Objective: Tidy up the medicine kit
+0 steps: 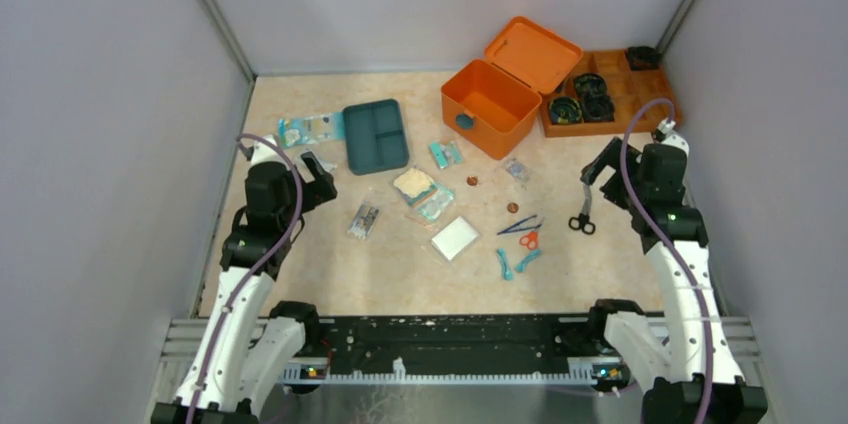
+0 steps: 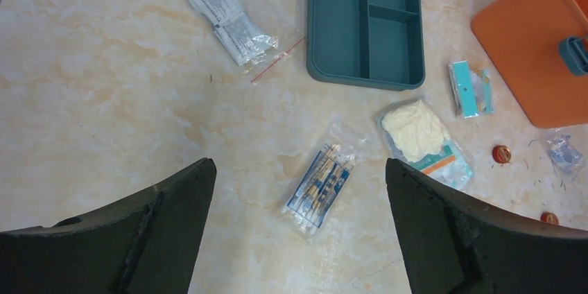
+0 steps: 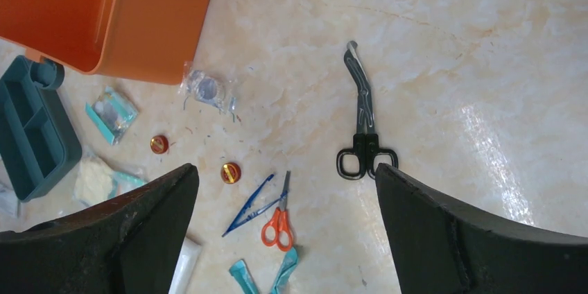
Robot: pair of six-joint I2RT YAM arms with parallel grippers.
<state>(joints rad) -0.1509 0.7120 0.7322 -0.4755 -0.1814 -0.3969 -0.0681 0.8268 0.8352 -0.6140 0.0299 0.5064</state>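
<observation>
1. Orange medicine kit: lid open, at the far side of the table, to the right of the teal tray.
2. Left claw: jaws spread wide, holding nothing, above a clear packet.
3. Right claw: jaws equally wide, empty, near the black scissors.
4. Probable step: a first pick. Straddle the item's narrow width, descend close to the tabletop, then close.
</observation>
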